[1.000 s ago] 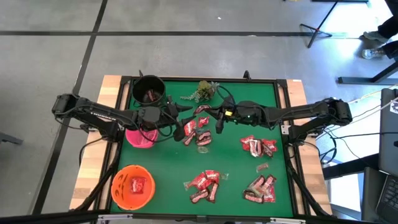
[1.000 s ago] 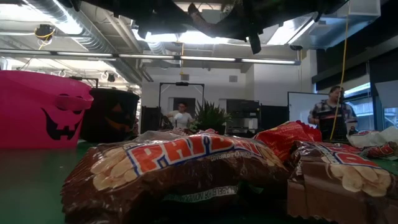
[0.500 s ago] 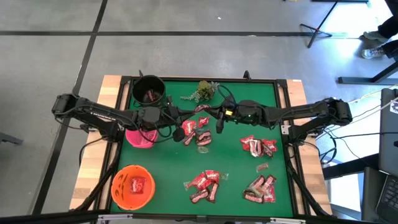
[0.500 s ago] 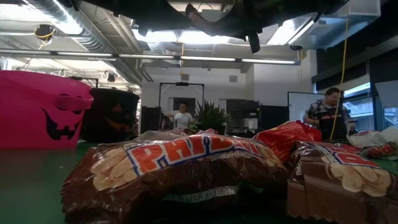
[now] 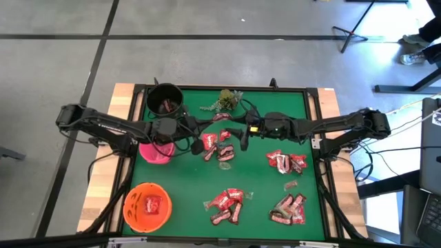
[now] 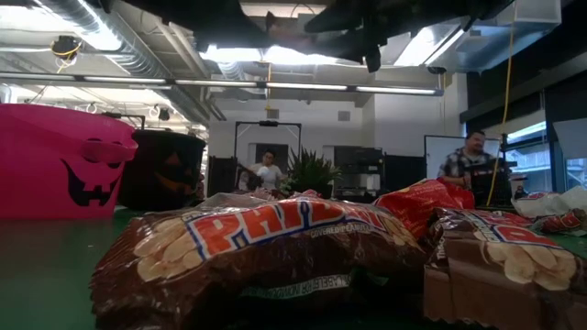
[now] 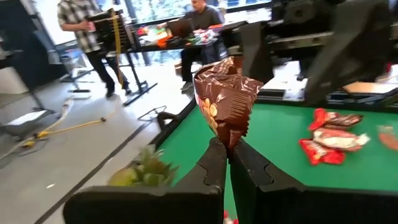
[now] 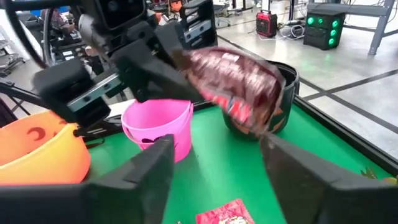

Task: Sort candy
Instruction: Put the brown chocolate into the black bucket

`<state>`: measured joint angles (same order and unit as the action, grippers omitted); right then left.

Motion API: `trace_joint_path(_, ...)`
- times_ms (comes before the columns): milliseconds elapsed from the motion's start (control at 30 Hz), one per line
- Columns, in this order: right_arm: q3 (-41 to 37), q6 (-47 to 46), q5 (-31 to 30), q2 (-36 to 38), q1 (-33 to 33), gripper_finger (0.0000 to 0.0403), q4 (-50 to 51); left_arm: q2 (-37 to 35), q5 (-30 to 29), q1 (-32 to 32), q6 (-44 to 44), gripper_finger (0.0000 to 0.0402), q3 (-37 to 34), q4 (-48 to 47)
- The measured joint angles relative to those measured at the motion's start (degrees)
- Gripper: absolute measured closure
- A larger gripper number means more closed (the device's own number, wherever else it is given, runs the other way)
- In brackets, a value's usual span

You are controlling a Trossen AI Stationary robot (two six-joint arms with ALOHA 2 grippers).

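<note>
- One brown candy bar (image 7: pixel 227 102) is pinched between the closed fingers of the left hand (image 7: pixel 227 163), lifted above the table (image 5: pixel 262 179) near its middle.
- Facing it, the right hand (image 8: pixel 214 146) has its fingers spread wide, holding nothing.
- Other candy (image 5: pixel 226 204) lies in loose heaps on the table, mostly on the right half.
- Pink bowl (image 5: pixel 156 151), black bowl (image 5: pixel 165 99) and orange bowl (image 5: pixel 147 205) stand along the left side; the orange one seems to hold a red packet.
</note>
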<state>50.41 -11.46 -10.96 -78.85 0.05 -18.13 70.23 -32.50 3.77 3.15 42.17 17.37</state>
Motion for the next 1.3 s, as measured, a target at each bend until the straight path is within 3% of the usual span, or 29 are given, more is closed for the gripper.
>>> trace_joint_path(200,0.0,0.0,-1.1,2.0,0.0,0.0105,3.2,-5.3,-4.6,0.1,0.0,0.0401,0.0,-6.9)
trace_joint_path(367,0.0,-0.4,-1.6,4.5,0.0,0.0109,7.4,-12.2,-14.8,0.0,-1.2,0.0401,0.0,-19.1)
trace_joint_path(500,0.0,-0.8,-1.6,4.6,0.0,0.0116,8.8,-18.5,-20.9,-1.9,-7.4,0.0401,0.0,-33.3)
trace_joint_path(667,0.0,-0.9,-1.9,4.6,0.0,0.0118,9.2,-25.1,-21.5,-7.1,-17.3,0.0401,0.0,-49.8)
trace_joint_path(833,0.0,-0.9,-1.9,4.6,0.0,0.0118,8.7,-26.6,-18.7,-13.2,-24.2,0.0401,0.0,-60.9)
trace_joint_path(1300,0.0,-0.9,-1.9,4.6,0.0,0.0118,9.4,-26.0,-11.3,-20.5,-25.2,0.0401,0.0,-63.2)
